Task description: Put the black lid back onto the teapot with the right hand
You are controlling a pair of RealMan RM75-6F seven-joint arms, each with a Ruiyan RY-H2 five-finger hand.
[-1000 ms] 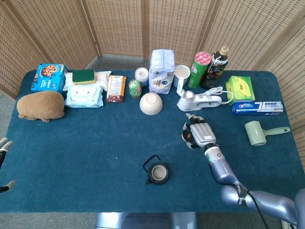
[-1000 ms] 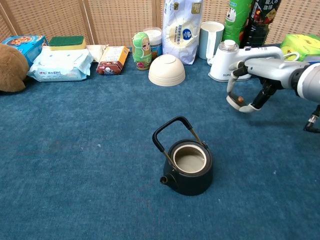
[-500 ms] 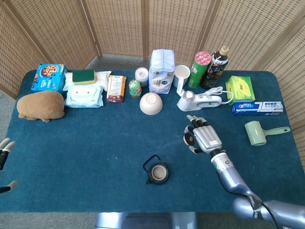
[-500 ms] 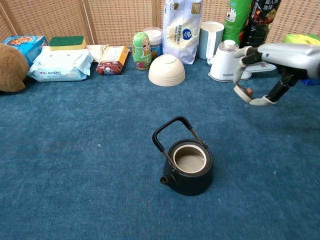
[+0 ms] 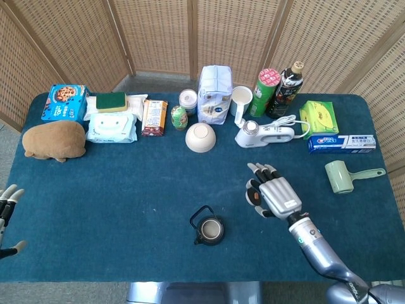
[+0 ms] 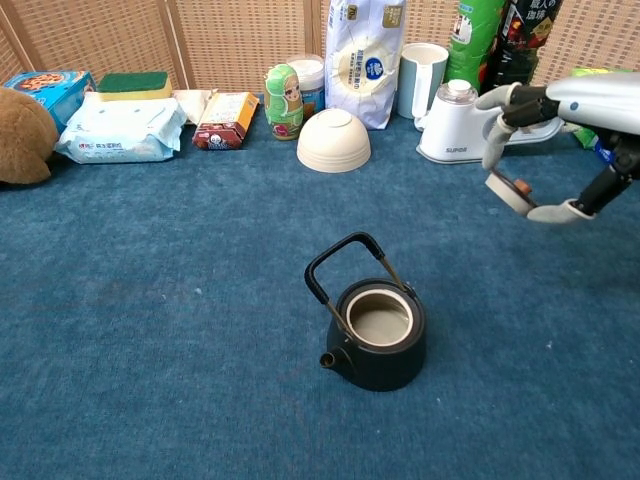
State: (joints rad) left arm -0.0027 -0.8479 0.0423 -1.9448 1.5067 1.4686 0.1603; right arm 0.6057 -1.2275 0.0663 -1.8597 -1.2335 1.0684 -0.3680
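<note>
The blue surface carries a row of goods along its far edge and the teapot near the middle front. The teapot stands upright with its mouth open and uncovered, its handle tilted up toward the left, its spout pointing front-left.

The right arm reaches in from the lower right, and the right hand hangs above the cloth, to the right of the teapot and well apart from it. It pinches the lid between thumb and fingers, the lid tilted on edge with a small reddish knob showing in the chest view; the other fingers stretch out past it.

At the far left edge of the head view the left hand shows only as pale fingertips, spread apart and holding nothing.

Behind the right hand sits a white handheld garment steamer, with a mug and a tall bag to its left. A cream bowl lies upside down behind the teapot. On the left lie a wipes pack and a brown plush. At right lies a green lint roller.
</note>
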